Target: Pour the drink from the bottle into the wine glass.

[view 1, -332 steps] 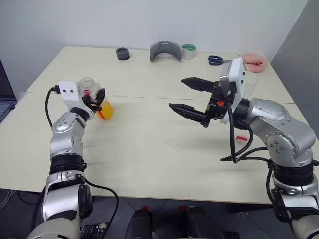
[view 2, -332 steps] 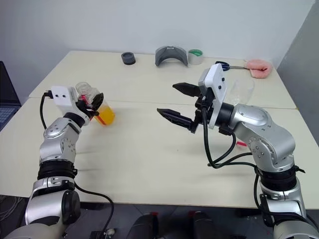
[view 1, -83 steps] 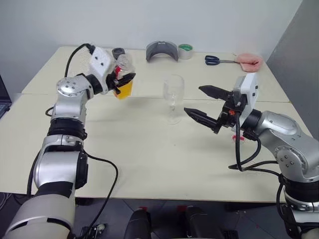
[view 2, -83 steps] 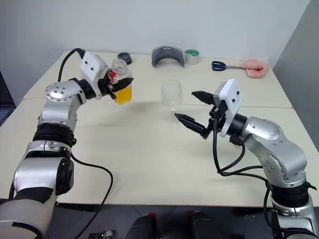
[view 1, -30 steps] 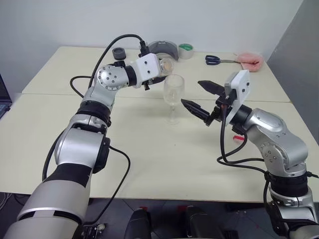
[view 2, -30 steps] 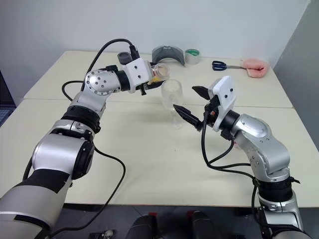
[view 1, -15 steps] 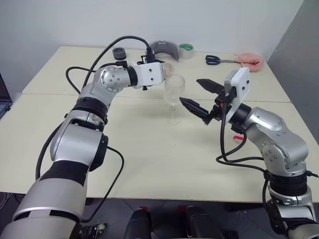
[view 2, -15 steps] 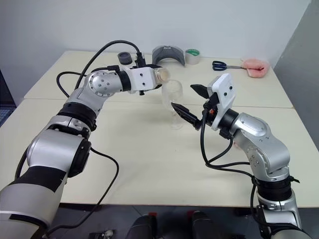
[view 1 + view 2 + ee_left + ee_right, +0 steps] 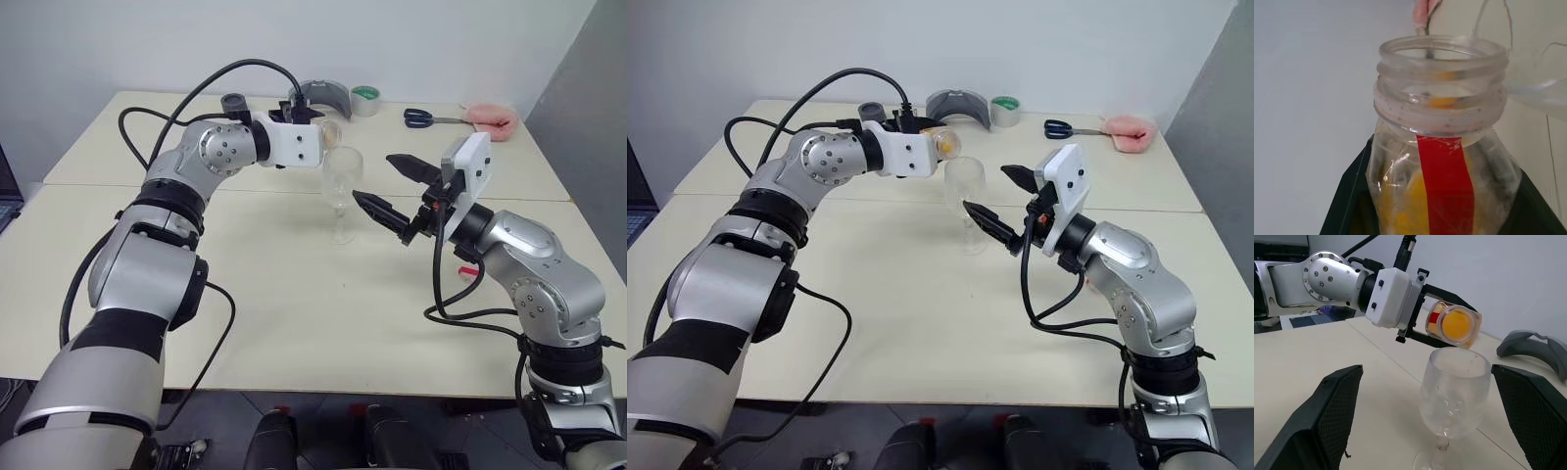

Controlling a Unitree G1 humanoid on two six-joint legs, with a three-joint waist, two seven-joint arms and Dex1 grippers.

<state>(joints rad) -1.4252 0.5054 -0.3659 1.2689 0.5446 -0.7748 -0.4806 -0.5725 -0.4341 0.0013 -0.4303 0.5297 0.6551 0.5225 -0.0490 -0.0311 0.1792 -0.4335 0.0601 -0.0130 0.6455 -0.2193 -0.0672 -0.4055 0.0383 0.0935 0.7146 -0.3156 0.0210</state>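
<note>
I am holding the bottle (image 9: 1452, 325) in the left gripper (image 9: 1442, 313), black fingers clamped on its squarish clear plastic sides, tipped nearly level with its open mouth pointing toward the rim of the wine glass (image 9: 341, 186). The bottle is hanging in the air just above and beside the glass rim — uncapped, ribbed threads showing at the neck, a red stripe label running down one side. The drink (image 9: 1400, 205) is sitting inside the bottle as a translucent orange-yellow mass. The wine glass is standing upright on the pale matte table (image 9: 294, 284), thin stem and round foot, its rounded bowl looking clear. The right gripper (image 9: 390, 186) is waiting just beside the glass with its two textured black fingers spread wide apart, gripping nothing. At the far edge of the table are lying a grey curved piece (image 9: 321, 96), a tape roll (image 9: 365, 98), scissors (image 9: 423, 118) and a pink cloth (image 9: 492, 117).
</note>
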